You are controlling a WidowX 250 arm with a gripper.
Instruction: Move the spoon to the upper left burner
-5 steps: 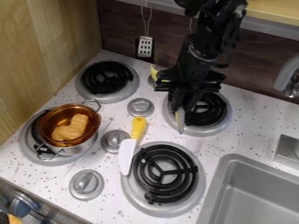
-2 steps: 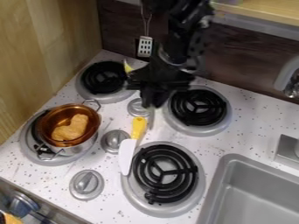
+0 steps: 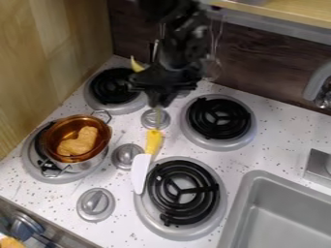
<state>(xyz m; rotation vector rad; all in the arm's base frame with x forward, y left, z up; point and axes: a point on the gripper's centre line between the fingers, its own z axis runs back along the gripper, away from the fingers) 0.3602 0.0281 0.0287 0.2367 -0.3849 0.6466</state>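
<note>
The gripper (image 3: 159, 102) hangs between the two back burners, over the small knob, shut on the spoon. A yellow end of the spoon (image 3: 136, 65) sticks out at the gripper's upper left, above the back edge of the upper left burner (image 3: 111, 86). A thin pale strip hangs below the gripper in front of the knob; whether it belongs to the spoon, I cannot tell. The gripper hides the spoon's middle. Black coils and a grey rim make up the upper left burner, with nothing resting on its visible part.
A pot (image 3: 77, 142) with orange-brown food covers the lower left burner. A white spatula with a yellow handle (image 3: 153, 141) lies against the lower right burner (image 3: 183, 193). The upper right burner (image 3: 218, 117) is bare. Knobs stand between burners; the sink (image 3: 284, 213) is at lower right.
From over the upper right burner, the gripper has moved left, to between the back burners. The yellow end and the pale strip have moved left with it.
</note>
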